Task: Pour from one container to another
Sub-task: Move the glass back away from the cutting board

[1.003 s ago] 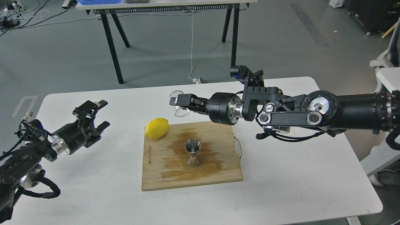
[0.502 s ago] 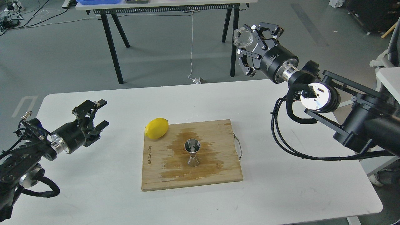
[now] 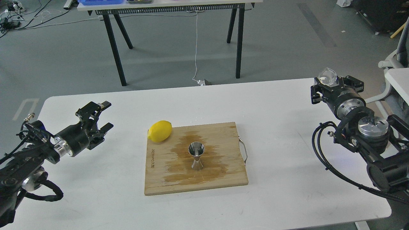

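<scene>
Right gripper (image 3: 332,83) clamped the glass cup (image 3: 327,76) at far right, well clear of the jigger (image 3: 196,156), probably avoiding bumps; left gripper (image 3: 98,117) hung unclenched.

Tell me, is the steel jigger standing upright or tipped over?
Upright: the jigger stands on its small cone on the wet cutting board, wide mouth facing up.

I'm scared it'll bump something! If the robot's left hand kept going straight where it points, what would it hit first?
Probably nothing: the open black left hand points up and rightward over bare white table, passing behind the yellow lemon. Depth is uncertain.
</scene>
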`<action>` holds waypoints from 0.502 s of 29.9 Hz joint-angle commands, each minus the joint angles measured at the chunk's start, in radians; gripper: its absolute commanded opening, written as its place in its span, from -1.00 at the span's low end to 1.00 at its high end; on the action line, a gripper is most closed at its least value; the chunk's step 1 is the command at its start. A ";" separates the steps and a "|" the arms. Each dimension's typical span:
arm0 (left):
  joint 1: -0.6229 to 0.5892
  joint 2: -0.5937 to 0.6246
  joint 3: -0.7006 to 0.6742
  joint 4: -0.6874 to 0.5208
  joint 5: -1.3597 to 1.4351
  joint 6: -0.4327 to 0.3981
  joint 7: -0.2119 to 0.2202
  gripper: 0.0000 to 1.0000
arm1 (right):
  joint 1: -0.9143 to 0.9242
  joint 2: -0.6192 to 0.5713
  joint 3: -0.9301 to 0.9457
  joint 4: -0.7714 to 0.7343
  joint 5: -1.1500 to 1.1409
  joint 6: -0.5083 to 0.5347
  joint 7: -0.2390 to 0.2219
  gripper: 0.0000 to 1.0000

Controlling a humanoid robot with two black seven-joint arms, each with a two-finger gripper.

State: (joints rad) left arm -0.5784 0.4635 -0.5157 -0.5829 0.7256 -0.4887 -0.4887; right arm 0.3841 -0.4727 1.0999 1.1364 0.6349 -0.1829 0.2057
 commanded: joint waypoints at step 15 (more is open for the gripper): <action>-0.001 -0.006 -0.001 0.002 0.001 0.000 0.000 0.99 | -0.062 0.157 -0.044 -0.139 0.046 -0.178 -0.054 -0.55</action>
State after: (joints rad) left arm -0.5788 0.4572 -0.5154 -0.5812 0.7271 -0.4887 -0.4887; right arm 0.3232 -0.3330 1.0711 1.0020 0.6848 -0.3537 0.1646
